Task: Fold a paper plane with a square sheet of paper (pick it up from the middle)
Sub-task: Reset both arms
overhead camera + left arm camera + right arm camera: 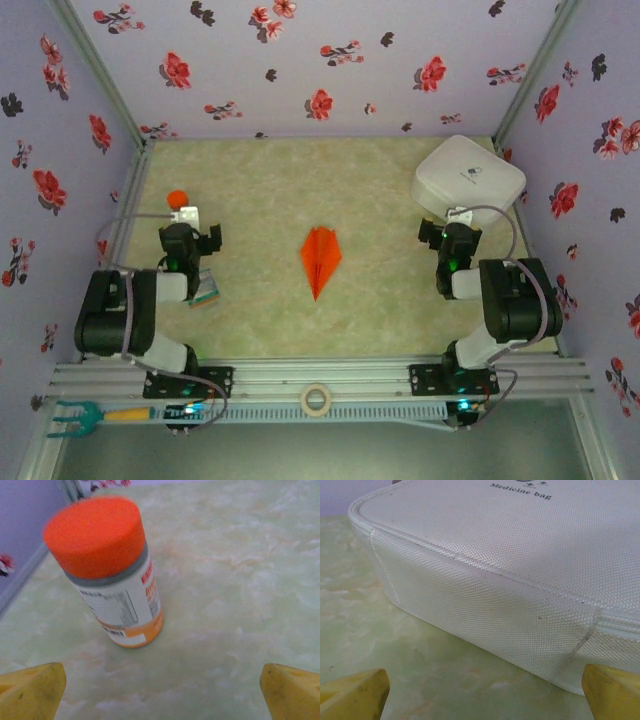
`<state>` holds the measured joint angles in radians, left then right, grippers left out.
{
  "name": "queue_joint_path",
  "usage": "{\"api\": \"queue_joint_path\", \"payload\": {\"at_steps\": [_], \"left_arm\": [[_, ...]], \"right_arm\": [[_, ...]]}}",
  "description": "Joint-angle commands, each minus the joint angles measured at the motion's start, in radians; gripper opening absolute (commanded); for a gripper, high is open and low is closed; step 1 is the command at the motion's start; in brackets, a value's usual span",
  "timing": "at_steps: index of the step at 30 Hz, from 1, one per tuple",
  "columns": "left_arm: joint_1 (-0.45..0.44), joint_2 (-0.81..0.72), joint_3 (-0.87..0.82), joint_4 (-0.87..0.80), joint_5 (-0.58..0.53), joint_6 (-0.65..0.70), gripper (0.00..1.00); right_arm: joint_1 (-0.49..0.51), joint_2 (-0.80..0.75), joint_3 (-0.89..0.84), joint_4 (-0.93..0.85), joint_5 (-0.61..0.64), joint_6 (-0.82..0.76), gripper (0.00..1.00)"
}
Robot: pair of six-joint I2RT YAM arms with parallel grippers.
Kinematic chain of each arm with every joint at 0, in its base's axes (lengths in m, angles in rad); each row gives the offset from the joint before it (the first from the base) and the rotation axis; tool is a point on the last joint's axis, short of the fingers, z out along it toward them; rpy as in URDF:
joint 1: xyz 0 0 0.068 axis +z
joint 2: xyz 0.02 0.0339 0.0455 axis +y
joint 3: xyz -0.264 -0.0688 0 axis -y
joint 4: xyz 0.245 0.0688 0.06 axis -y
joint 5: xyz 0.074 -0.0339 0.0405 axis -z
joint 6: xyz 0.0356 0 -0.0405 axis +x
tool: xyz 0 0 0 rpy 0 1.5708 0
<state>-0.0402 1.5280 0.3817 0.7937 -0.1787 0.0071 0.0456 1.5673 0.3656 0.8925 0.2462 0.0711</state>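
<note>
white case (510, 555) printed "Medicine bag", bottle (117, 595) label unreadable

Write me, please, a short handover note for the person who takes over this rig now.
Left end effector: open, empty, facing the orange-capped bottle.
Right end effector: open, empty, facing the white medicine bag.
Paper plane: lies folded mid-table between the arms, nose toward the near edge; neither arm touches it.
Done: the folding looks finished.
Left: probably nothing; perhaps park the arms.

Top view looks down on the table (260, 310); left wrist hugs the bottle (115, 580), right wrist the white case (495, 555).
</note>
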Motion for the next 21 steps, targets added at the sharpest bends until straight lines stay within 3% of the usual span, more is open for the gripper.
{"api": "queue_joint_path", "payload": {"at_steps": [1, 3, 21], "left_arm": [[0.02, 0.02, -0.011, 0.146, 0.102, 0.02, 1.0], [0.043, 0.016, 0.023, 0.074, 0.079, -0.026, 1.0], [0.061, 0.012, 0.011, 0.093, 0.106, -0.033, 1.0]], "right_arm": [[-0.006, -0.01, 0.016, 0.005, 0.021, 0.022, 0.99], [-0.005, -0.009, 0.016, 0.006, 0.021, 0.022, 0.99], [-0.006, -0.009, 0.016, 0.006, 0.02, 0.022, 0.99]]}}
